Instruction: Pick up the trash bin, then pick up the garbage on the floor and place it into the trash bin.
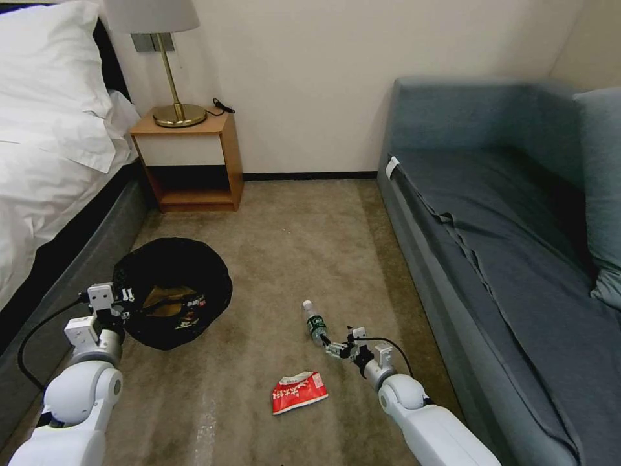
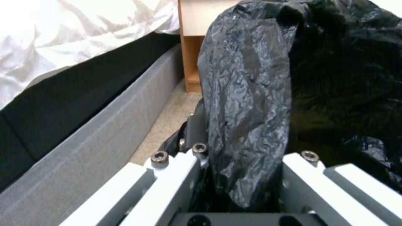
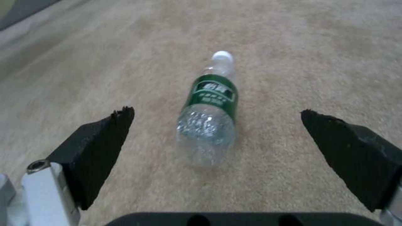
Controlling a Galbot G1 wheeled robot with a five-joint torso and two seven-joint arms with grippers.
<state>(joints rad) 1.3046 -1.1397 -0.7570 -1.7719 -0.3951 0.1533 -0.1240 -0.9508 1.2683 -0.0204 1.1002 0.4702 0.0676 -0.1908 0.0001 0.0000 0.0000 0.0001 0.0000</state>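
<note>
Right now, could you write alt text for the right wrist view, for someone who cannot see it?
A small clear bottle with a green label and white cap lies on its side on tan carpet, between the two spread black fingers of the right tool, which is open and not touching it.

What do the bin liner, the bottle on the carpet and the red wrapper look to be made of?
Bin liner: thin glossy black plastic film, by its fine crinkles and sheen; the left gripper is shut on it. Bottle: clear, ribbed plastic with a white cap and green label. Red wrapper: probably printed plastic or foil film, crumpled; too small to tell.
</note>
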